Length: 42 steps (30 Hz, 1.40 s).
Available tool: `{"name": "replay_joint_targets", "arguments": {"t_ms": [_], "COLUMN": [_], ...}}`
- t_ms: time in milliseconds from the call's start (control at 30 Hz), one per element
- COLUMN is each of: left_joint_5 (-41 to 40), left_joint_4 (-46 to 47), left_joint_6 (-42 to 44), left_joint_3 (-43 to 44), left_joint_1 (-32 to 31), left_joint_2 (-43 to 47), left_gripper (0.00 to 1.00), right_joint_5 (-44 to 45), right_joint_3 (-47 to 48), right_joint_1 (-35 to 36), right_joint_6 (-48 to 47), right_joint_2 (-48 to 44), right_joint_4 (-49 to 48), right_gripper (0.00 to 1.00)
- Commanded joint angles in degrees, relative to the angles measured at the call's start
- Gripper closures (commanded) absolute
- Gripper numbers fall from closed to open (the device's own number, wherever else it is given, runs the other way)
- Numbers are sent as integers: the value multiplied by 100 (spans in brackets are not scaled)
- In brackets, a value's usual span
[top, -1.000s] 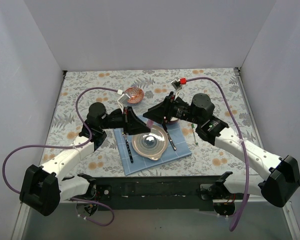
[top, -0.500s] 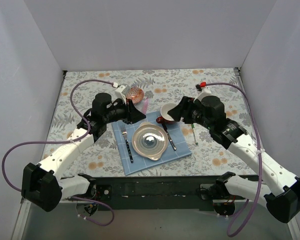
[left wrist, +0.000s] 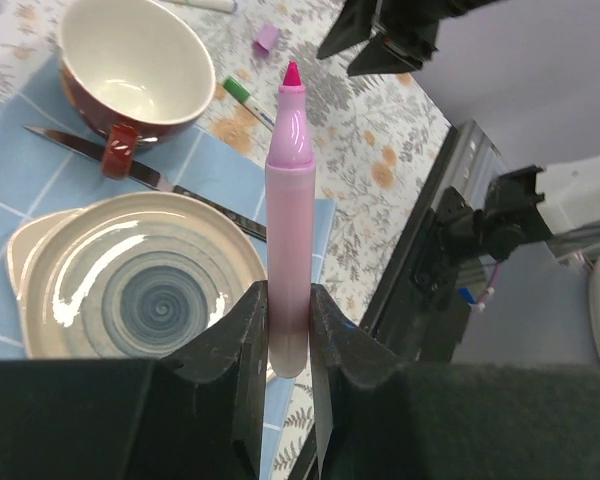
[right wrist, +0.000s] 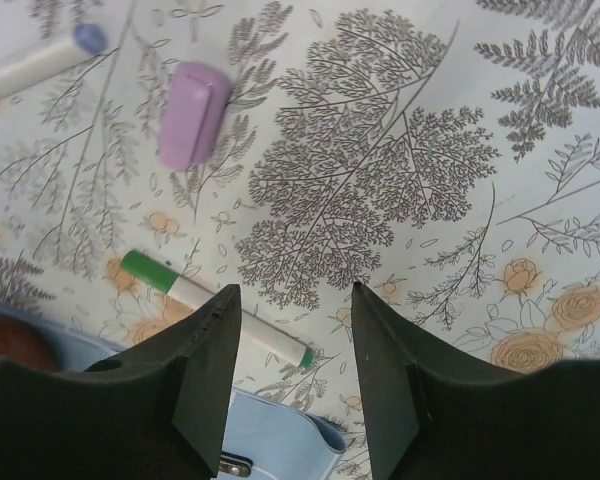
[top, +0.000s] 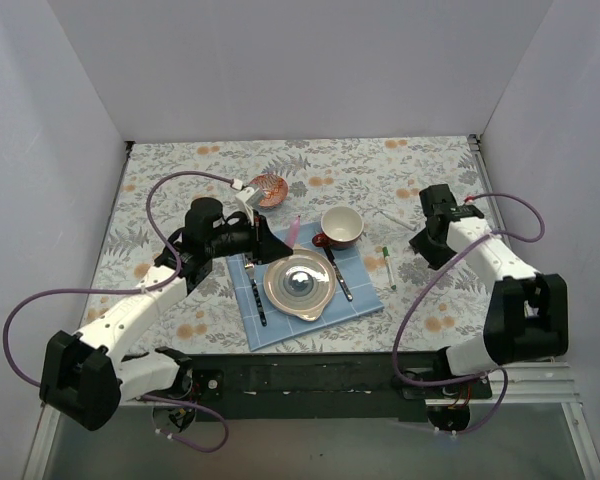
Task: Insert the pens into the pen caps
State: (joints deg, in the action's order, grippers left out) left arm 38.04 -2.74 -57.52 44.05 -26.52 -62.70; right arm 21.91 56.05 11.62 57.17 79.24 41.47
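Left gripper (left wrist: pixel 288 335) is pinching the pink pen (left wrist: pixel 289 190) by its rear end, jaws nearly closed, bare tip pointing away, the plate (left wrist: pixel 20 250) and red cup (left wrist: pixel 130 60) beneath. Right gripper (right wrist: pixel 292 300) is hovering over the floral tablecloth (right wrist: pixel 380 150), jaws apart, gripping nothing. The green-ended pen (right wrist: pixel 215 308), a purple cap (right wrist: pixel 192 115) and the white pen (right wrist: pixel 30 65) are lying below.

The left gripper (top: pixel 276 240) holds the pink pen (top: pixel 294 231) over the far edge of the blue mat (top: pixel 365 300). The green pen (top: pixel 389 268) lies on the table (top: pixel 180 180) between the blue mat and the right gripper (top: pixel 423 247). The plate (top: pixel 300 285) rests on the blue mat.
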Motion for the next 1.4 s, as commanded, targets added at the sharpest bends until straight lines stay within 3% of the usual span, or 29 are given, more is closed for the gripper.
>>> {"name": "replay_joint_targets", "arguments": {"t_ms": [0, 267, 600, 1133, 1367], "left_joint_5": [819, 336, 300, 397, 388], "left_joint_4": [-139, 11, 55, 55, -24], "left_joint_6": [144, 100, 153, 188, 223], "left_joint_3": [323, 122, 77, 68, 103], "left_joint_1": [7, 7, 7, 7, 7], "left_joint_2": [-313, 134, 311, 302, 284], "left_gripper": [100, 100, 100, 100, 100], "right_joint_5": [-169, -371, -187, -284, -363], "right_joint_3": [695, 1873, 2111, 2551, 2270], "right_joint_1": [-274, -511, -643, -845, -854], "right_joint_6": [927, 1455, 1912, 1728, 1719], "right_joint_2": [730, 1953, 2438, 3229, 3379], "right_joint_4": [616, 1162, 1205, 889, 836], "right_gripper": [46, 44, 44, 42, 43]}}
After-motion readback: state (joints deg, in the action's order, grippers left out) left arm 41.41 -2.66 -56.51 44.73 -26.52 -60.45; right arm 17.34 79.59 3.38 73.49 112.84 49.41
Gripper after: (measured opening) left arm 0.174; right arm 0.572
